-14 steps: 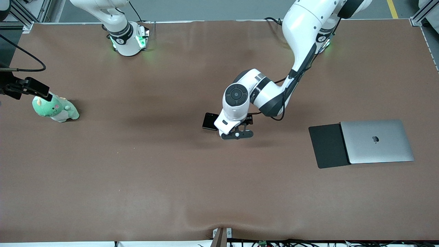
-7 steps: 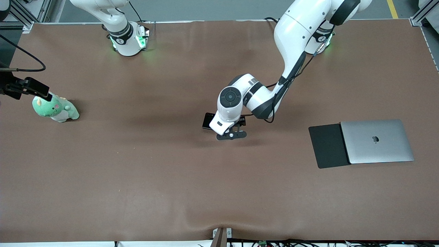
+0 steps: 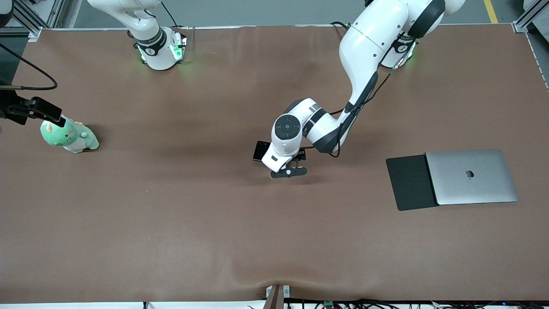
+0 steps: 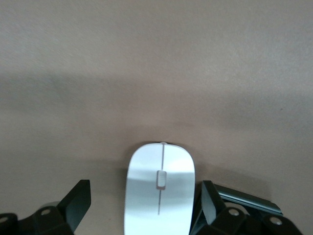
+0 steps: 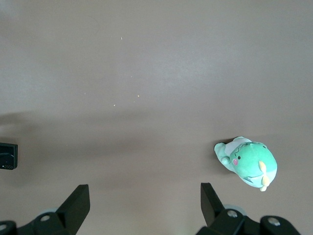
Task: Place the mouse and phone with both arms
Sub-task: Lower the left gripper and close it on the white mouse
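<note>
The white mouse point(image 4: 160, 188) lies on the brown table between the two fingers of my left gripper point(image 4: 145, 198), which is open around it; one finger point(image 4: 209, 198) is close to its side, the other stands well off. In the front view the left gripper point(image 3: 288, 166) is low over the table's middle and hides the mouse. The black phone point(image 3: 260, 151) lies beside it toward the right arm's end, partly covered by the hand. My right gripper point(image 5: 145, 210) is open and empty, up over the green plush toy point(image 5: 247, 162), at the front view's edge point(image 3: 42, 110).
A silver laptop point(image 3: 472, 177) lies closed toward the left arm's end of the table, with a flat black mouse pad point(image 3: 409, 182) against it. The green plush toy point(image 3: 68, 136) stands at the right arm's end. Cables run along the table's near edge.
My left gripper has shifted a little toward the right arm's end, closer to the phone, with its fingers around the mouse. The right arm has not moved.
</note>
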